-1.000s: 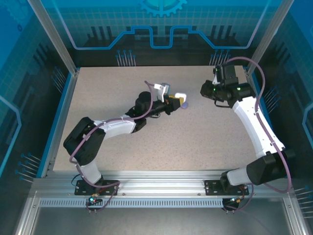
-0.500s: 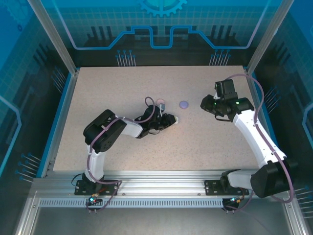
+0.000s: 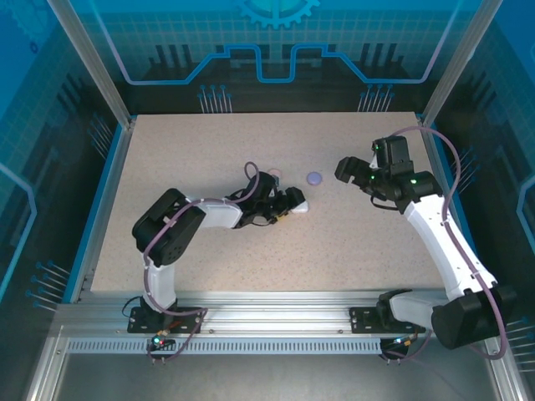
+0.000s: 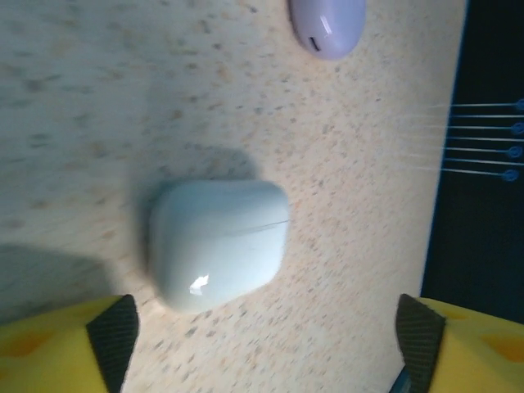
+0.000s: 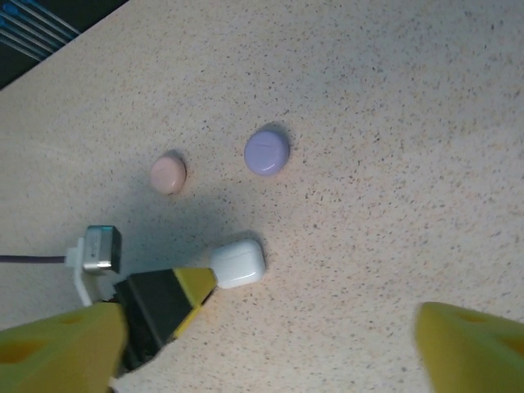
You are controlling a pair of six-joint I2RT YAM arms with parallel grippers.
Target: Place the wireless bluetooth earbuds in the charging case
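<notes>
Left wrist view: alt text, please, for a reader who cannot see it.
A white case, lid shut, lies on the speckled table just ahead of the left gripper, whose yellow, black-padded fingers stand wide apart at the bottom corners. A purple case is cut off by the top edge.

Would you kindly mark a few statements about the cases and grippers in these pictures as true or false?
1. The white case lies closed on the table. True.
2. The left gripper is shut on the white case. False: it is open, the case lying loose between its fingers.
3. The right gripper holds the pink case. False: it is open and empty; the pink case lies on the table.
4. The purple case lies on the table, apart from the white case. True.
</notes>
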